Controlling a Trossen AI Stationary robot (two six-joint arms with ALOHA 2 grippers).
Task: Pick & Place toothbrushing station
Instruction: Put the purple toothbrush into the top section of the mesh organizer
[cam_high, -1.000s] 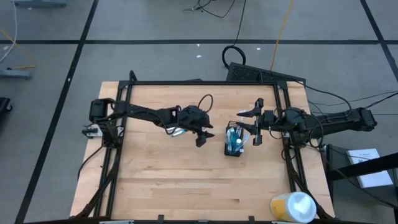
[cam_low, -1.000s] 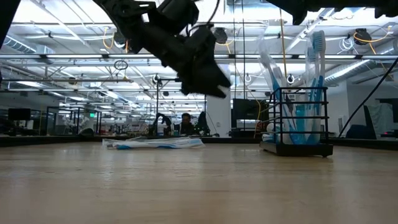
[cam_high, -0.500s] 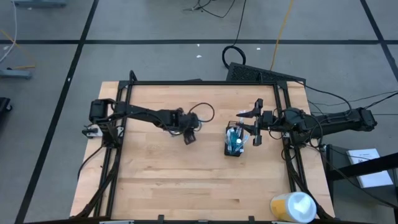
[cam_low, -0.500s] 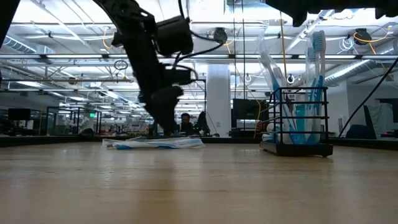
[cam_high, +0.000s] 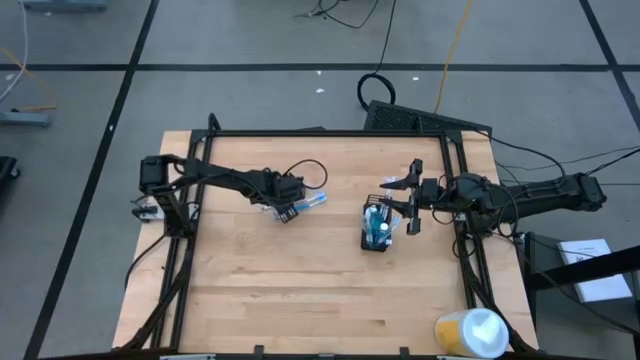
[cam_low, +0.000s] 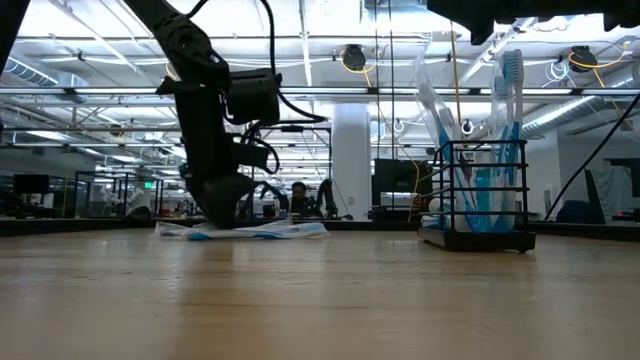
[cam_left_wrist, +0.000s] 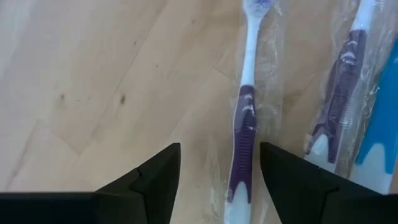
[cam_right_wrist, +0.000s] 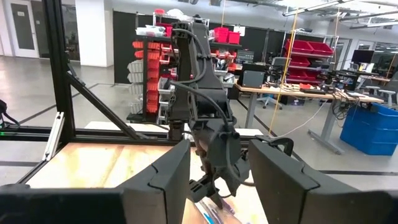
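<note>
Wood surface: pale desk (cam_high: 300, 280), framed by a black rail.
Mesh cup: small black wire cup (cam_high: 378, 230) right of centre on the desk, several toothbrushes standing in it, heads up in the low view (cam_low: 478, 195).
Loose brushes: wrapped toothbrushes (cam_high: 305, 203) lying flat left of centre, towards the far side; well apart from the cup.
Target brush: purple-handled toothbrush (cam_left_wrist: 241, 134) in clear wrap, seen from the left wrist, lying straight ahead between the two fingers; second wrapped brush (cam_left_wrist: 341, 106) just beside it.
Long axis: roughly in line with the wrist's forward view, so handle running away from the pincer rather than across the gap; head at the far end of that view.
Left pincer (cam_high: 285, 210): down at desk level over the loose brushes, fingers spread with the handle in the gap; nothing pinched, contact with the wrap hard to judge.
Right pincer (cam_high: 412, 200): hovering just beside the cup on its right, fingers parted, holding nothing.
Nearer arm: left, clearly, for the loose brushes; right, for the cup.
Coming move, as a judgement: closing across the handle's narrow width, then lifting and carrying rightward to the cup.
Risk, as a judgement: slippery wrap, neighbouring brush dragged along.
</note>
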